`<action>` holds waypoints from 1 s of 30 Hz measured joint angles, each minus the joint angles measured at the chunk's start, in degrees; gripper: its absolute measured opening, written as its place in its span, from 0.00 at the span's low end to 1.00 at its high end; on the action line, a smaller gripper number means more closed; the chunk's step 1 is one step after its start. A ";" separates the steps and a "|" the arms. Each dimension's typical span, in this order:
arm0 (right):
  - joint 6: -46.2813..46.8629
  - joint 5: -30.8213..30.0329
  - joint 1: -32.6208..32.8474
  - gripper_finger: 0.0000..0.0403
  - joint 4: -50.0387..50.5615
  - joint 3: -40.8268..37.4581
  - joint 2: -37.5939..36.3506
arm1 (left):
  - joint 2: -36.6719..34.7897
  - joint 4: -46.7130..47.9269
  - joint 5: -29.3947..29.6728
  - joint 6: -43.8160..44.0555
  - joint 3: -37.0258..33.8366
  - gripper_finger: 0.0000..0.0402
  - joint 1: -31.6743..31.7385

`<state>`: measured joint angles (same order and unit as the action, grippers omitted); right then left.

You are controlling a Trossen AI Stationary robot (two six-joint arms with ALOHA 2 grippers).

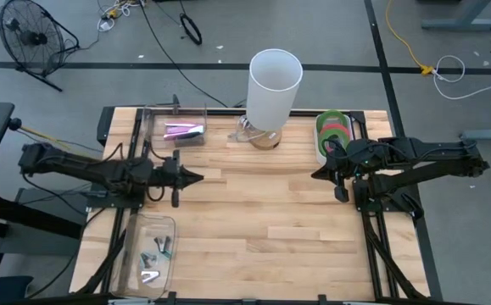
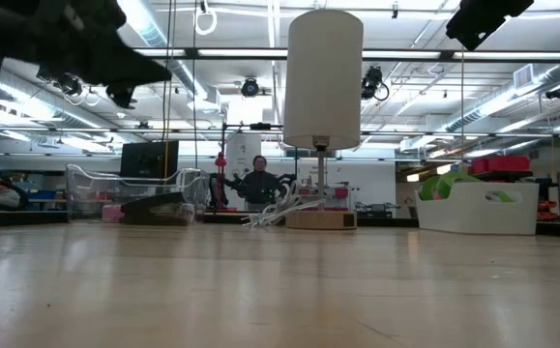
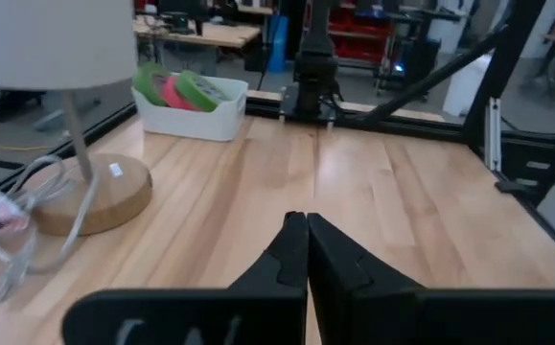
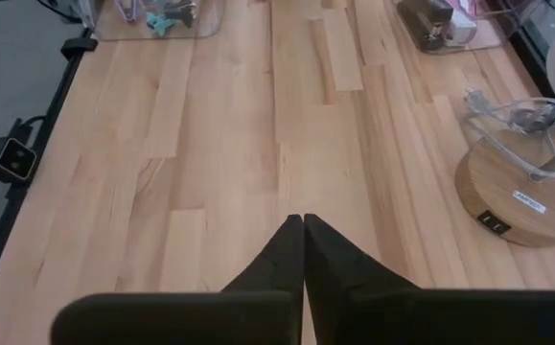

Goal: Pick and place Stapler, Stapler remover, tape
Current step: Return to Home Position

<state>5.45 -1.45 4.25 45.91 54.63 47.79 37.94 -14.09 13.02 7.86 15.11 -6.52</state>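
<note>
Tape (image 3: 176,88): two green rings and one red are stood on edge in the white bin (image 3: 193,120), at the counter's (image 1: 270,220) upper right in the high view.
Staplers (image 1: 183,131): kept in the upper clear bin (image 1: 156,114), left of the lamp (image 1: 273,85).
Staple removers (image 1: 154,252): laid in the lower clear bin (image 1: 135,246).
Left hand (image 1: 196,178): fingers pressed together, nothing held, raised over the counter's left side.
Right hand (image 1: 317,175): fingers pressed together, nothing held, raised just beside the white bin.
</note>
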 joint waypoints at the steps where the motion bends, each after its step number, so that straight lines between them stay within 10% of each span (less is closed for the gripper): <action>1: 0.00 0.02 0.00 0.02 -0.02 0.00 -0.02 | -1.64 -0.43 0.25 0.16 -1.52 0.00 0.00; 30: -0.26 -0.11 0.00 0.02 -1.19 0.00 0.11 | -20.12 3.28 -2.80 -0.87 -14.59 0.00 1.10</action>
<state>5.19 -1.56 4.25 44.72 54.63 47.90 17.82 -10.82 10.22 6.98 0.51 -5.42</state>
